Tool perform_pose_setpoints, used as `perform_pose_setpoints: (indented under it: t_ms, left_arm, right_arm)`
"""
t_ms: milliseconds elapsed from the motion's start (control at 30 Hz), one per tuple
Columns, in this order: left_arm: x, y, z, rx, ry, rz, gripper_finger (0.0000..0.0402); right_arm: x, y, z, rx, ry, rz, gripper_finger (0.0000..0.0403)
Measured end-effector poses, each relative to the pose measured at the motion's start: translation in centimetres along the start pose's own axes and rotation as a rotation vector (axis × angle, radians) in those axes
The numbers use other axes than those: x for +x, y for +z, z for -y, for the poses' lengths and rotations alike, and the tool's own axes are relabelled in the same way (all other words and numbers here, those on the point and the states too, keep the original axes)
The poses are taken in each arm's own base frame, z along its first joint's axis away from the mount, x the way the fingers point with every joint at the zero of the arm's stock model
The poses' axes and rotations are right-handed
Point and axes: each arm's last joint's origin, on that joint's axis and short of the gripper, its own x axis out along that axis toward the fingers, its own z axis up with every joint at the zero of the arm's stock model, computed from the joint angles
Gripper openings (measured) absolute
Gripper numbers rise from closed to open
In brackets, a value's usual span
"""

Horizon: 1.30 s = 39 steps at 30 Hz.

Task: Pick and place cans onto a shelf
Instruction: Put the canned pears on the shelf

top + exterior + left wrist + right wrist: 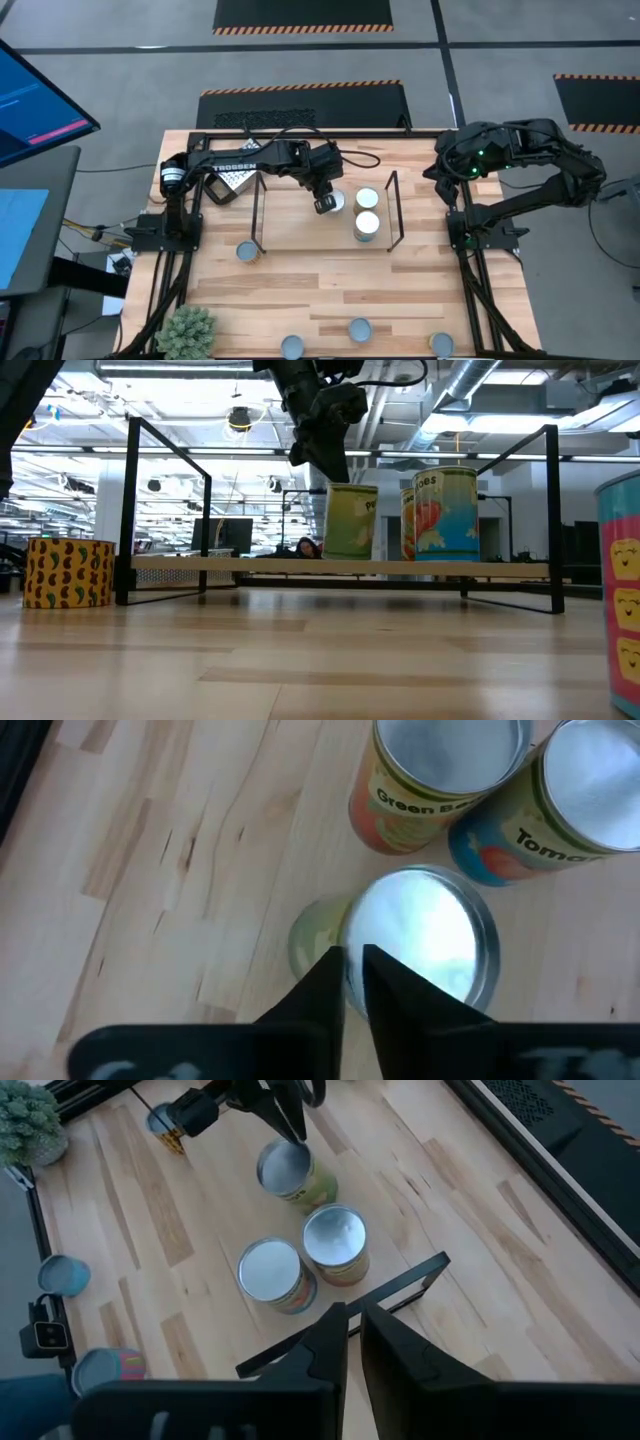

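Note:
Three cans stand upright on the shelf (393,212) (340,567). A green-sided can (338,200) (420,935) (350,520) stands to the left. A "Green Bea…" can (367,198) (440,780) and a "Toma…" can (367,226) (565,805) stand to its right. My left gripper (325,206) (352,982) (330,468) is shut and points down just over the green can's left rim. My right gripper (442,168) (352,1342) is part open, high at the table's far right, away from the cans. My left gripper's shut fingertips stand from above at the left rim (345,945) of the green can's lid. I cannot tell whether they touch it. The can stands upright on the shelf board.
Loose cans stand on the table: one left of the shelf (247,252) (68,572) and three along the near edge (292,347) (359,328) (441,344). A small plant (187,332) is at the near left corner. A metal grater (236,181) lies far left.

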Motion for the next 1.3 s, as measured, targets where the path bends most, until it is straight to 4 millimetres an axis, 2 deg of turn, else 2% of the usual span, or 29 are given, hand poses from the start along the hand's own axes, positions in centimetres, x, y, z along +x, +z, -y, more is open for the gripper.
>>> perform_pose_setpoints:
  t_ms: [267,400,533,667,800,967,1100,1300]
  left_arm:
    - [-0.2,0.2,-0.4,-0.012,0.066,0.02,0.0084]
    - [-1.7,1.0,-0.4,-0.029,0.068,0.045,0.0091]
    - [-3.6,0.4,0.1,-0.004,0.091,-0.063,0.009]
    - [-3.9,-1.4,0.5,0.046,0.137,-0.243,0.0082]
    - [-2.5,-2.5,1.2,0.113,0.135,-0.306,0.0071]
    - [-0.9,-2.5,1.5,0.126,0.134,-0.235,0.0064]
    - [-0.5,-1.9,1.6,0.125,0.124,-0.156,0.0063]
    - [-0.4,-1.6,1.8,0.126,0.112,-0.128,0.0063]
  right_arm:
    - [0.0,0.0,0.0,0.0,0.0,0.001,0.0059]
    - [0.0,0.0,0.0,0.0,0.0,0.001,0.0059]
    - [0.0,0.0,0.0,0.0,0.0,0.001,0.0059]
    - [0.0,0.0,0.0,0.0,0.0,0.0,0.0059]
    - [0.0,0.0,0.0,-0.001,-0.002,-0.004,0.0059]
    - [0.0,0.0,0.0,-0.001,-0.002,-0.005,0.0059]
    - [0.0,0.0,0.0,-0.001,-0.002,-0.005,0.0059]
    - [0.0,-0.1,0.0,-0.001,0.001,-0.006,0.0059]
